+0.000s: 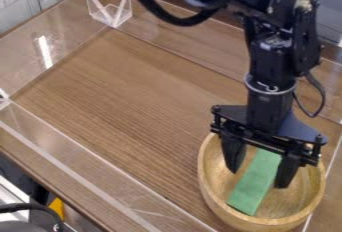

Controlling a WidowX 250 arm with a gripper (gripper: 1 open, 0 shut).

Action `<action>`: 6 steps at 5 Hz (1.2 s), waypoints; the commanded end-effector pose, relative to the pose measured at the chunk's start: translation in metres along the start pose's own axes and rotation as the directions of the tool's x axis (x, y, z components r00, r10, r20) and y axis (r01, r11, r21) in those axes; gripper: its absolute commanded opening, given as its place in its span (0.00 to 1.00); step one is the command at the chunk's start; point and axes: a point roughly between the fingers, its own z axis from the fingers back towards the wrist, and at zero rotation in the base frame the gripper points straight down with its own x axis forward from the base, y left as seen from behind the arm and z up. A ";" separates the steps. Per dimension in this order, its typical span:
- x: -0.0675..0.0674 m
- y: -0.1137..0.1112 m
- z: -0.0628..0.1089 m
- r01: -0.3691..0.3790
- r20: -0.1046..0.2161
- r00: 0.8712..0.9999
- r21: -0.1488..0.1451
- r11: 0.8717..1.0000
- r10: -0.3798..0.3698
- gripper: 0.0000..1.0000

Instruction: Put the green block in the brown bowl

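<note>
The green block [255, 188] lies slanted inside the brown bowl [207, 181] at the table's front right, its lower end on the bowl's floor. My gripper [263, 163] hangs straight down over the bowl, open. One black finger [237, 154] stands left of the block's upper end and the other stands to its right. Neither finger clasps the block. The block's top end is partly hidden behind the gripper.
The bowl sits on a wooden tabletop [120, 86] fenced by low clear acrylic walls [40, 51]. A clear folded stand [107, 12] is at the back left. A cable loops from the arm above. The table's front edge runs diagonally across the lower left.
</note>
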 end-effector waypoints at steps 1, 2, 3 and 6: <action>0.013 0.001 0.013 -0.014 0.046 0.999 -0.016 1.000 0.015 1.00; 0.018 0.009 0.017 -0.038 0.060 0.997 -0.009 0.999 0.038 1.00; 0.023 0.016 0.018 -0.058 0.069 0.996 -0.001 0.998 0.058 1.00; 0.031 0.028 0.021 -0.105 0.085 0.991 0.011 0.994 0.104 1.00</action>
